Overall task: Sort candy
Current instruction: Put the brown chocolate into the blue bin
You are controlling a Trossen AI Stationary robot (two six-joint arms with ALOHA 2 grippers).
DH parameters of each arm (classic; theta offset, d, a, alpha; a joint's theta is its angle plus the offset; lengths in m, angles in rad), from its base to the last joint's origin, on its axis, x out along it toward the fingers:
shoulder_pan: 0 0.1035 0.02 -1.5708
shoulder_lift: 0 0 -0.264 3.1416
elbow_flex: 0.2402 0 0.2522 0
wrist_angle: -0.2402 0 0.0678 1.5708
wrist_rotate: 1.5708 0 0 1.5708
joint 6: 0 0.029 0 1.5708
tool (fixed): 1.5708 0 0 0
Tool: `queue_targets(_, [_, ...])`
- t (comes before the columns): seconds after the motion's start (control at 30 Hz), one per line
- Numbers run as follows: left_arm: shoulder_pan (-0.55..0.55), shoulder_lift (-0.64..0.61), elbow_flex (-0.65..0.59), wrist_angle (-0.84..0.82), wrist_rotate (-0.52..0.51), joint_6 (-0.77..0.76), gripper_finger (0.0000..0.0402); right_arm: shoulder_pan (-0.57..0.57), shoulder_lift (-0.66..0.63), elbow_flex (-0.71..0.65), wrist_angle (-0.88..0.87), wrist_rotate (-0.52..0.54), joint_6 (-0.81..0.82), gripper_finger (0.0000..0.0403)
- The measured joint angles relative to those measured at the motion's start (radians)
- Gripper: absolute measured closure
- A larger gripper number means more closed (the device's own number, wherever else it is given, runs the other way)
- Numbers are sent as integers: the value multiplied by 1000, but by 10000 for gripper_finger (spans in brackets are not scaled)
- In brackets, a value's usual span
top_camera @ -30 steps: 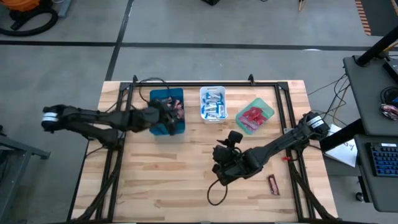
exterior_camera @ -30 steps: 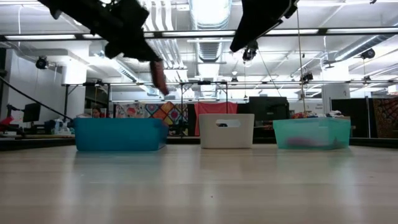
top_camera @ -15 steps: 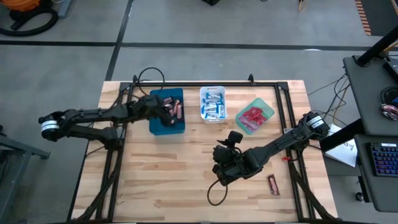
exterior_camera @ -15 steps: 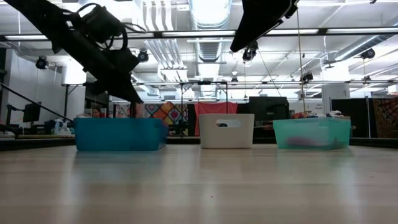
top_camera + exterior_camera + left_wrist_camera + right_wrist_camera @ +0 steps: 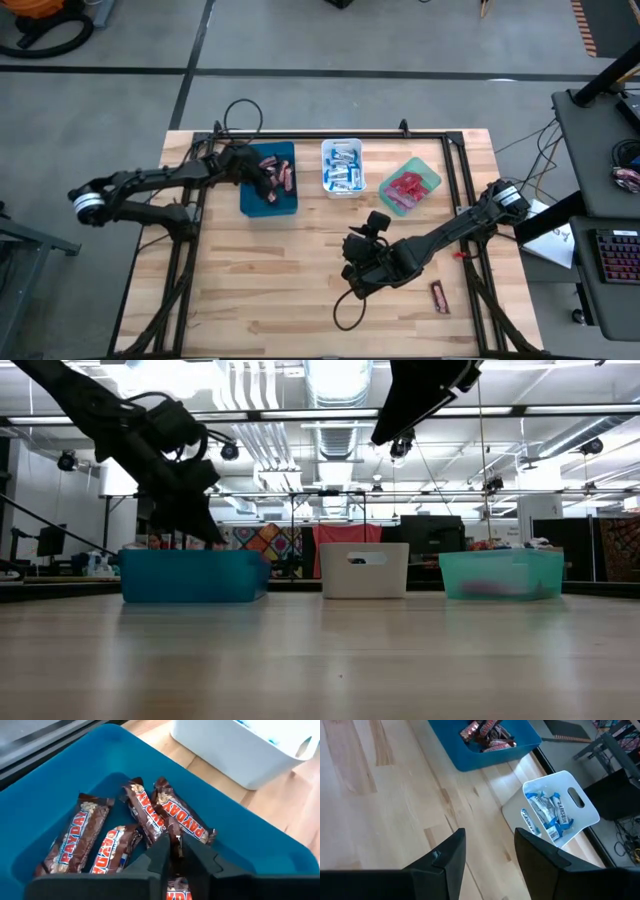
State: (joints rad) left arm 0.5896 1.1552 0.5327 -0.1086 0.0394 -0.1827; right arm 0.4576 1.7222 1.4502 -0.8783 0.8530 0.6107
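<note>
My left gripper (image 5: pixel 262 173) is low inside the blue tray (image 5: pixel 250 205), its fingers nearly together (image 5: pixel 176 851) over several dark brown-red candy bars (image 5: pixel 182 815). In the low view it dips to the tray's rim (image 5: pixel 203 532). My right gripper (image 5: pixel 355 275) hovers open over the middle of the table and holds nothing (image 5: pixel 490 845). One dark brown-red bar (image 5: pixel 439 295) lies flat on the table near its right near corner. The white tray (image 5: pixel 326 150) holds blue-and-white bars, and the green tray (image 5: pixel 432 170) holds red packets. My left gripper has just let go of a brown-red bar (image 5: pixel 175 839) below its two fingers, coming from above and slanting down. The bar lies on the other bars in the blue tray. The fingers hide part of it.
The three trays stand in a row along the table's far side, seen in the low view as blue (image 5: pixel 193 575), white (image 5: pixel 365 570) and green (image 5: pixel 502 573). A black frame (image 5: pixel 465 200) runs around the work area. Bare wood lies between the trays and the near edge.
My left gripper has moved toward the table's far left over the blue tray and gone down into it. The brown-red bar that hung below its fingers, above the tray, now lies among the bars inside.
</note>
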Motion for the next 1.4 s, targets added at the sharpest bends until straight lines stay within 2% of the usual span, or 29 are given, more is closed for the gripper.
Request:
queue_targets(0.23, [0,24,39,-33,-64,39,305,0,0,0,-4,-22,10,243])
queue_targets(0.43, [0,22,113,-144,-80,67,260,3,0,0,-19,-81,39,242])
queue_targets(0.53, [-1,22,152,-202,-80,72,246,5,-3,0,-57,-158,92,245])
queue_targets(0.63, [-7,21,185,-244,-77,64,240,5,-8,0,-110,-291,174,245])
queue_targets(0.73, [-43,16,189,-246,-30,39,240,14,-8,-1,-180,-413,252,241])
queue_targets(0.9, [-197,-6,157,-162,-16,-17,248,63,-8,-2,-280,-578,367,239])
queue_targets(0.97, [-283,-11,155,-138,-42,-47,253,90,-8,-4,-304,-632,415,239])
queue_targets(1.2, [-594,-15,178,-70,-283,-78,271,187,-9,-35,-329,-774,621,238])
queue_targets(1.4, [-767,-15,243,-71,-441,-85,279,255,-33,-126,-350,-849,797,238])
